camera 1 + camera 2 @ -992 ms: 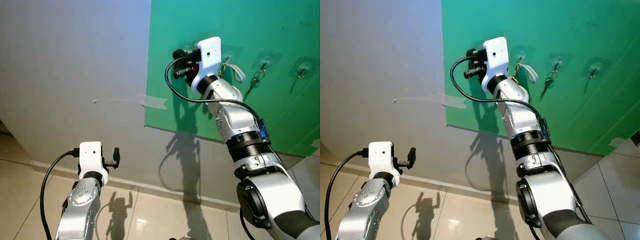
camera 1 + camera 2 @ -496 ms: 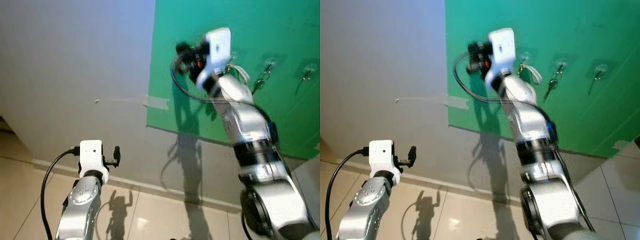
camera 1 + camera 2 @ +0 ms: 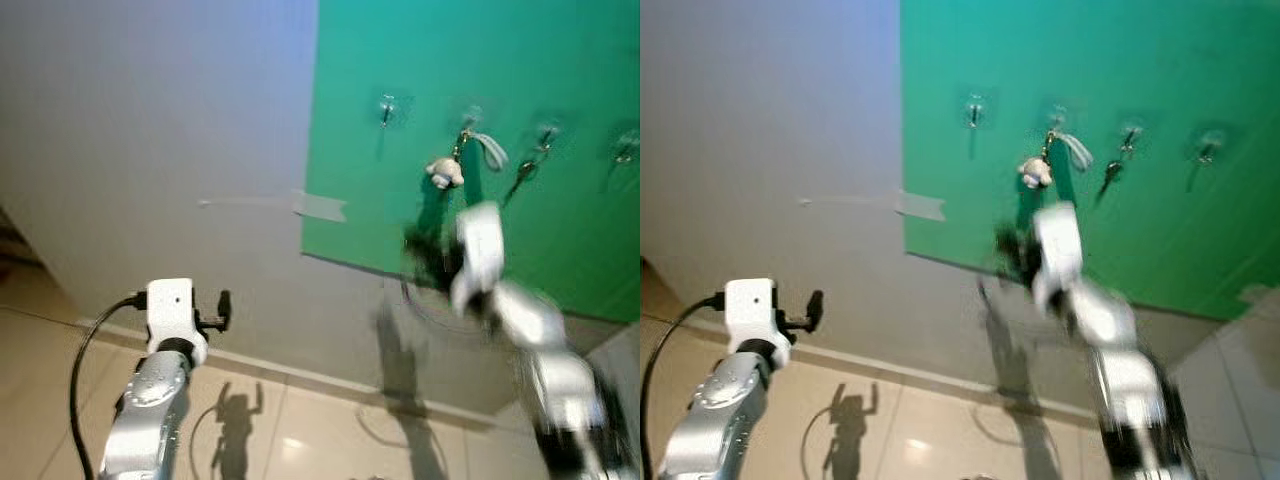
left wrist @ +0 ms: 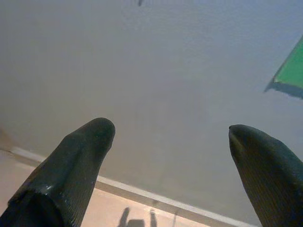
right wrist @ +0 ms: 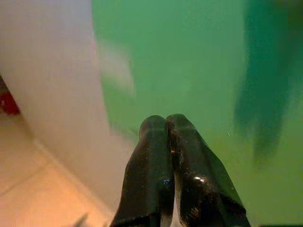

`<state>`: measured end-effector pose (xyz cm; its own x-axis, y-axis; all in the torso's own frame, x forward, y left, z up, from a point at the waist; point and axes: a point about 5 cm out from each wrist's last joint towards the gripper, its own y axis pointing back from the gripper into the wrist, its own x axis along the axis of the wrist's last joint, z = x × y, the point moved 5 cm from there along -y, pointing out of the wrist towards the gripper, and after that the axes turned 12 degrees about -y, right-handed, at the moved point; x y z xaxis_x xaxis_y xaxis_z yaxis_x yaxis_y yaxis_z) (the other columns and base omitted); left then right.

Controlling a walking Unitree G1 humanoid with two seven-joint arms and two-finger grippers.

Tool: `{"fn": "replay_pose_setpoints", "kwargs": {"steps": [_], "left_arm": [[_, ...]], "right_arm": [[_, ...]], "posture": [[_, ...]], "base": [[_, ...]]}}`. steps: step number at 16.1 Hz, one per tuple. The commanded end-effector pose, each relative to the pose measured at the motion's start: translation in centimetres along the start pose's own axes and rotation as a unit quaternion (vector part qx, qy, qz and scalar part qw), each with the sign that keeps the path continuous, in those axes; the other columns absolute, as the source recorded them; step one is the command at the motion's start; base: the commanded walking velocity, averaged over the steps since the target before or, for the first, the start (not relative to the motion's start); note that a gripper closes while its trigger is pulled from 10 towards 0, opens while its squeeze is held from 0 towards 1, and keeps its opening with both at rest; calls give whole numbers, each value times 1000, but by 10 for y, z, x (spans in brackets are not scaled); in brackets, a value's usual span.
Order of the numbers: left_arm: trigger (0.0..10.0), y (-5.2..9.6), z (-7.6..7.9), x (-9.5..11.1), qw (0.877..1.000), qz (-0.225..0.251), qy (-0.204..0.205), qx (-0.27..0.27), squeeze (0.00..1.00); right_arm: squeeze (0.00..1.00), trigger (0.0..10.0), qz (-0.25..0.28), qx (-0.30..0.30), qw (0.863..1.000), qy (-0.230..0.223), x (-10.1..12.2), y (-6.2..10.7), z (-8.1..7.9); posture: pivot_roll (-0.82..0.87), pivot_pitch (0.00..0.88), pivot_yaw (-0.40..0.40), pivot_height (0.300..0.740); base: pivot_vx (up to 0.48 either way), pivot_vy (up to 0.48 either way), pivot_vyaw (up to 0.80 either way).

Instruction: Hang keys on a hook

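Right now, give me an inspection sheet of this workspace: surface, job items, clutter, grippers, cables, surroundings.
Surface: green board on a grey wall.
Job's things: keys with white charm hang from the second hook; leftmost hook bare.
Clutter: tape strip at the board's edge.
Grippers: right gripper shut, empty, blurred below the keys; left gripper open, idle.
Cables: black cable on the left arm.
Surroundings: tiled floor.

Both eye views face the green board [image 3: 480,60]; left wrist view faces wall, right wrist view mostly the board
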<state>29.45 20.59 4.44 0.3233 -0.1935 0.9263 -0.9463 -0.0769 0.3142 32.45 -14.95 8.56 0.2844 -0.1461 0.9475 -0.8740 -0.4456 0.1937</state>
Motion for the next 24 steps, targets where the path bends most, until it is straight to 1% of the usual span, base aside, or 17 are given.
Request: {"fn": "replay_pose_setpoints", "kwargs": {"steps": [1,2,3,4,5,6,7,8,9,11,12,14,16,17,18,22,24], "left_arm": [[10000,1,-3,-3,1000,-3,5,-3,0],[10000,-2,0,-3,1000,-3,-3,-13,0],[10000,-9,10,4,999,1,-14,-37,0],[10000,-14,16,9,999,6,-17,-52,0],[10000,-21,27,19,996,16,-29,-81,0],[10000,-26,30,25,995,22,-38,-92,0],[10000,-29,32,29,994,27,-44,-98,0],[10000,-36,29,38,994,39,-36,-96,0],[10000,-38,27,40,995,41,-30,-90,0],[10000,-39,25,37,996,40,-23,-78,0],[10000,-36,25,29,997,36,-12,-67,0],[10000,-33,26,25,998,33,2,-59,0],[10000,-28,27,18,998,35,30,-40,0],[10000,-28,27,16,998,32,31,-37,0],[10000,-27,34,15,998,31,11,-47,0],[10000,-30,30,20,998,34,-26,-49,0],[10000,-32,30,22,998,35,-28,-50,0]], "right_arm": [[0,10000,19,-29,999,-10,7,6,12],[0,10000,20,-66,997,-30,-3,11,20],[0,10000,20,-92,995,-25,-11,10,23],[0,10000,28,-96,995,-26,-9,8,21],[0,10000,46,-100,994,-27,-3,5,18],[0,10000,53,-103,993,-28,0,3,17],[0,10000,56,-106,992,-27,2,3,17],[0,10000,60,-100,993,-30,3,1,11],[0,10000,55,-98,993,-28,1,-1,8],[0,10000,47,-83,995,-17,-1,-6,-1],[0,10000,45,-75,996,-9,3,-12,-2],[0,10000,45,-73,996,-3,7,-16,0],[0,10000,46,-65,997,4,16,-24,1],[0,10000,45,-63,997,8,17,-25,0],[0,10000,45,-62,997,8,18,-28,0],[0,10000,42,-57,997,5,14,-31,-4],[0,10000,44,-55,997,4,13,-32,-6]], "posture": [[-66,0,-18,740],[-86,0,20,740],[-118,0,81,740],[-149,0,122,740],[-173,0,153,740],[-185,0,159,740],[-186,0,159,740],[-189,0,153,740],[-189,0,139,740],[-178,0,115,740],[-162,0,88,740],[-144,0,55,740],[-123,0,11,740],[-121,0,7,740],[-119,0,6,740],[-118,0,27,740],[-125,0,38,740]], "base": [[0,0,0],[0,0,0],[0,0,0],[0,0,0],[0,0,0],[0,0,0],[0,0,0],[0,0,0],[0,0,0],[0,0,0],[0,0,0],[0,0,0],[0,0,0],[0,0,0],[0,0,0],[0,0,0],[0,0,0]]}}
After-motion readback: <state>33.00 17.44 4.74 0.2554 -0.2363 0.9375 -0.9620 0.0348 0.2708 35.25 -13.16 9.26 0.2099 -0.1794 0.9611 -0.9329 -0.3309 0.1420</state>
